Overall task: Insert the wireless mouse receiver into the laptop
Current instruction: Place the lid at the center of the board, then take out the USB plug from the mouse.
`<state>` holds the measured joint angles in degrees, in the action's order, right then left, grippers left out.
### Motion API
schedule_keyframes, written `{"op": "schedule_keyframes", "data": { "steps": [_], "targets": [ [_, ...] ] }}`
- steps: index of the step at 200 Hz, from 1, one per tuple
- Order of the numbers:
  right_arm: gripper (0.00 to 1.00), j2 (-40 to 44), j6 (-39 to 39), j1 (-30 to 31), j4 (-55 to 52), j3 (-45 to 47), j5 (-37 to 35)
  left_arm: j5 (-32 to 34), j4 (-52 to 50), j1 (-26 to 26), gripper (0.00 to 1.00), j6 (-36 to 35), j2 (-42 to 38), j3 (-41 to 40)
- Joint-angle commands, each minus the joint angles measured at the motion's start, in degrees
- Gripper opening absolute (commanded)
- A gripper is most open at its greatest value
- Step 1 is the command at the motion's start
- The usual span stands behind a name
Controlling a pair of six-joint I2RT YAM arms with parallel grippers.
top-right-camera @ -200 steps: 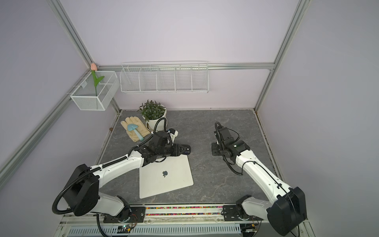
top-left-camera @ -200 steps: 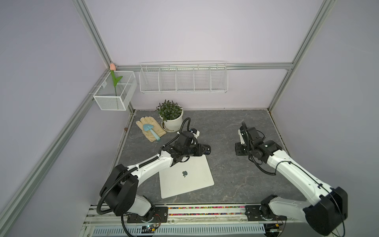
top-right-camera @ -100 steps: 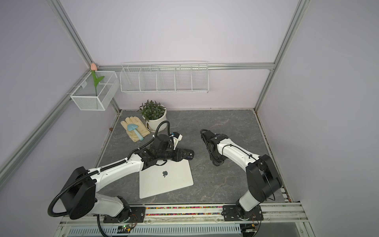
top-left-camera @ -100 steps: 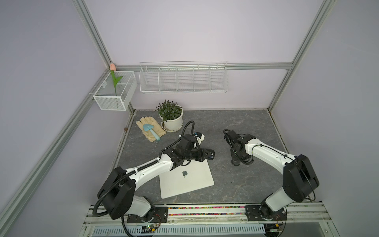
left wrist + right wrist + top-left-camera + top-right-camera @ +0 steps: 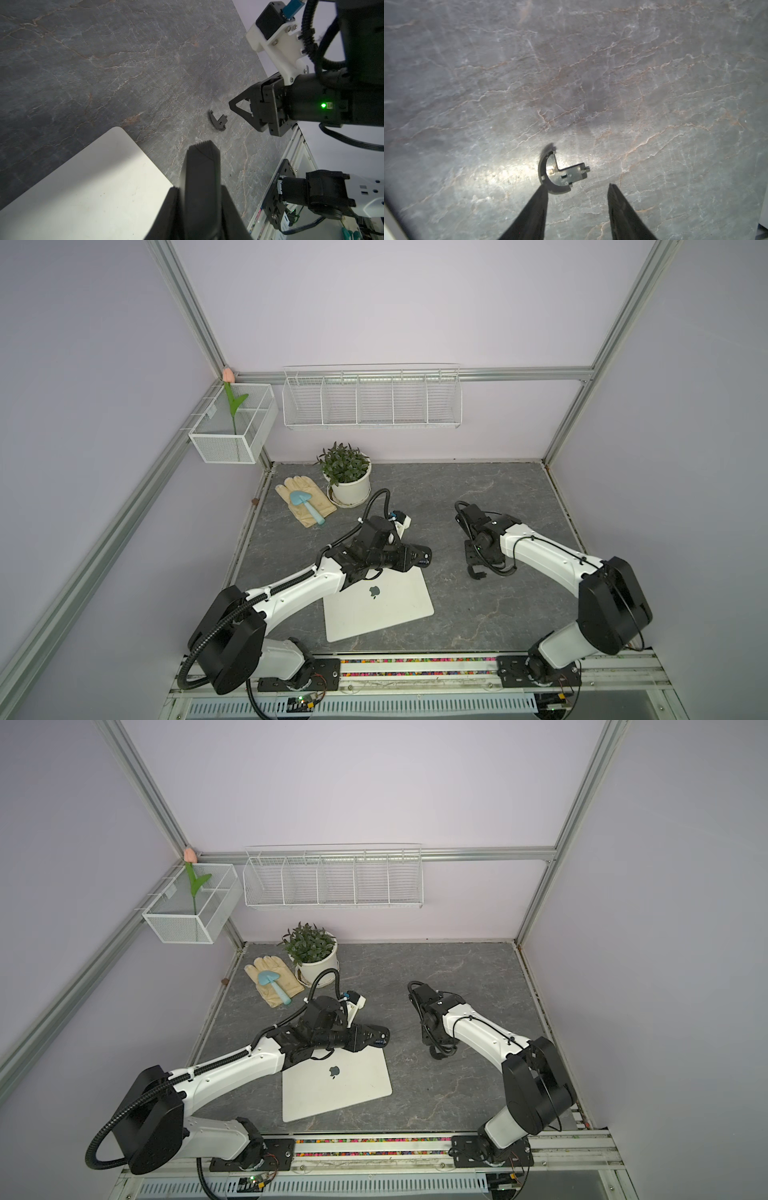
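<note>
Eyes first on the left gripper [image 5: 425, 561]: it is closed on a dark object near the far corner of the laptop [image 5: 386, 614], and in the left wrist view its fingertips [image 5: 204, 148] press against its sides. I cannot make out the wireless mouse receiver anywhere. If it is pinched between those pads it is hidden, and I cannot tell. The laptop lies closed on the surface [image 5: 415, 497], lid up, with nothing bracing it. Further right a curved black piece [image 5: 560, 176] lies on the surface. The right gripper [image 5: 577, 186] stands released over it, jaws apart with nothing between them, both tips still well above the piece.

My worries: a stub that small may sit crooked in the grip, so a push at the laptop's edge could jam it or pop it loose. The unbraced laptop would likely slide instead of taking the plug — and I can see no port from here. The right tip could also flick the curved piece away.
</note>
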<state>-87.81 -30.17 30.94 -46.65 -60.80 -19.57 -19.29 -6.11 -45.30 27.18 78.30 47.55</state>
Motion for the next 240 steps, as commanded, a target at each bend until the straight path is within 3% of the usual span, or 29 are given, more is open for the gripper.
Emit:
{"op": "schedule_keyframes", "data": {
  "steps": [1, 42, 83, 107, 164, 240],
  "targets": [
    [0.56, 3.6, 1.4, -2.3, 4.2, 2.1, 8.9, -1.1, 1.5, -0.1, 0.0, -1.2, -0.4, -0.5],
    [0.65, 17.5, 2.3, -7.4, 19.2, 8.5, 26.8, -6.8, 7.7, -0.2, 0.0, -2.0, 0.0, -3.6],
    [0.67, 31.1, -3.3, -8.2, 29.1, 16.4, 30.2, -7.7, 10.9, -0.2, 0.0, 1.3, 5.2, -2.4],
    [0.75, 35.4, -9.2, -8.2, 34.4, 21.8, 33.3, -7.8, 12.8, -0.2, 0.0, 5.4, 10.9, -0.3],
    [0.83, 34.7, -19.7, -8.2, 41.0, 29.2, 33.1, -6.8, 5.0, -0.7, 0.0, 7.7, 21.3, 8.8],
    [0.82, 22.5, -27.6, -8.1, 55.4, 33.1, 38.2, -3.8, -6.5, -1.8, 0.0, 6.6, 27.4, 15.9]
  ]
}}
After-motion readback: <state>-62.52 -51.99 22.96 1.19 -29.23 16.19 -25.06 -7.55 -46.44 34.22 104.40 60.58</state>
